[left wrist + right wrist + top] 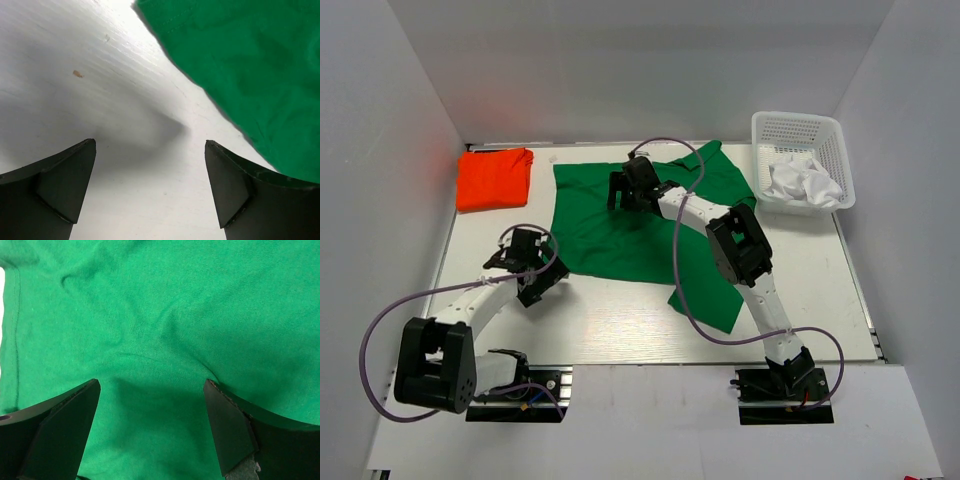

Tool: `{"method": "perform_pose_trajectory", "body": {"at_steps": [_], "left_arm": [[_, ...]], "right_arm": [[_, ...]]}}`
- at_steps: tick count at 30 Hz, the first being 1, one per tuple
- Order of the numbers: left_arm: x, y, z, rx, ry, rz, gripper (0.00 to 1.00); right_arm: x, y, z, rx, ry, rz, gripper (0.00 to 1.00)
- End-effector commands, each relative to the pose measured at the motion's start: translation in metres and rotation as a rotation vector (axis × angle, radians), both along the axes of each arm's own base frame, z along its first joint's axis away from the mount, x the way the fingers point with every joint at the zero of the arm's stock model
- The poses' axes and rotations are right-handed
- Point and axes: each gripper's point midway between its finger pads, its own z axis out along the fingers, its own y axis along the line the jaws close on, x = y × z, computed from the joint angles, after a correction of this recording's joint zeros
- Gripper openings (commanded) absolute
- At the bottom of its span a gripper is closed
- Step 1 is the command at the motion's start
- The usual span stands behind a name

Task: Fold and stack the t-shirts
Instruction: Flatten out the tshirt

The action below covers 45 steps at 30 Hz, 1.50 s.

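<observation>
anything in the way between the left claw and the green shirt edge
Nothing visible. The left claw is open over the bare table, and the edge of the green shirt lies just ahead and to its right, with only white tabletop between them. The right claw, also open, is over the same shirt.

white table (620, 320) carries green shirt (600, 225), orange shirt (492, 178), mesh basket (798, 118).
</observation>
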Motion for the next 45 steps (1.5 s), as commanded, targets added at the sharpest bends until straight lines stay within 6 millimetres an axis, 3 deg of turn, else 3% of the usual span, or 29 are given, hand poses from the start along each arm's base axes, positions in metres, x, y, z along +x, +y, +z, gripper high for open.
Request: {"method": "perform_pose_trajectory", "body": {"at_steps": [1,7,8,12,16,22,25,29,34,40,45], "left_arm": [[0.035,0.007,0.028,0.024,-0.105,0.055,1.00],[0.085,0.027,0.051,0.148,-0.154,0.135,1.00],[0.093,0.028,0.054,0.159,-0.158,0.142,1.00],[0.127,0.015,0.056,0.117,-0.217,0.105,1.00],[0.147,-0.002,0.051,0.063,-0.240,0.038,1.00],[0.151,-0.019,0.012,0.038,-0.144,-0.022,1.00],[0.133,-0.016,-0.003,0.051,-0.063,-0.025,1.00],[0.078,0.010,-0.023,0.144,0.103,0.011,1.00],[0.018,0.014,-0.031,0.124,0.197,0.001,1.00],[-0.031,0.008,-0.027,0.065,0.256,-0.001,1.00],[-0.052,0.008,-0.013,0.053,0.279,-0.007,1.00]], "right_arm": [[-0.023,-0.016,-0.046,-0.096,0.109,0.048,0.90],[-0.031,-0.032,-0.055,-0.142,0.125,0.054,0.90],[-0.032,-0.032,-0.057,-0.149,0.126,0.058,0.86],[-0.031,-0.037,-0.057,-0.166,0.128,0.050,0.88],[-0.031,-0.038,-0.057,-0.165,0.137,0.041,0.88],[-0.031,-0.038,-0.058,-0.141,0.158,0.044,0.88],[-0.029,-0.043,-0.059,-0.143,0.174,0.031,0.88],[-0.026,-0.052,-0.060,-0.140,0.192,0.004,0.86],[-0.022,-0.065,-0.061,-0.129,0.228,-0.035,0.86],[-0.017,-0.073,-0.063,-0.112,0.246,-0.054,0.84],[-0.017,-0.072,-0.064,-0.110,0.246,-0.050,0.84]]}}
